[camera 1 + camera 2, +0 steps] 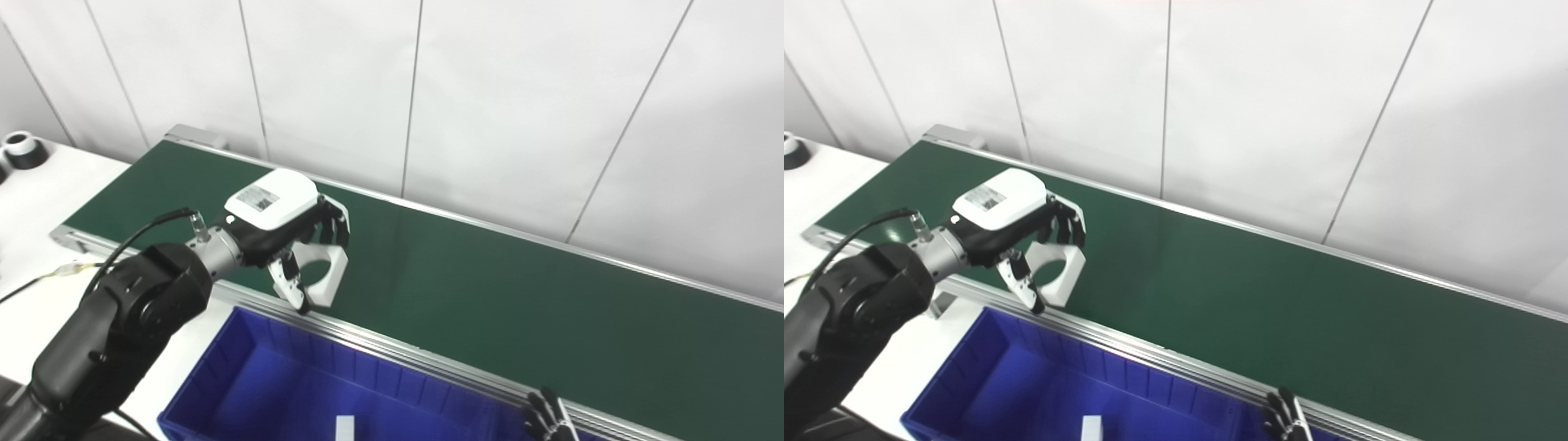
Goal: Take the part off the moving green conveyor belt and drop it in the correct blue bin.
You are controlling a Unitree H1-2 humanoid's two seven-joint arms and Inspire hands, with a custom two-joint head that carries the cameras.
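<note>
My left hand (288,236) is shut on a white blocky part with a round hole (323,272), holding it over the near edge of the green conveyor belt (490,294). The fingers wrap over the part's top and the thumb presses its near side. The same hand (1020,229) and part (1056,269) show in the right eye view. A blue bin (275,380) lies just below and in front of the hand. Only the fingertips of my right hand (548,419) show at the bottom edge, by the belt's rail; whether it is open or shut is hidden.
A small white piece (345,427) lies inside the blue bin. The belt's metal rail (398,349) runs between the belt and the bin. A black and white cylinder (23,149) stands on the white table at far left. A white panelled wall rises behind the belt.
</note>
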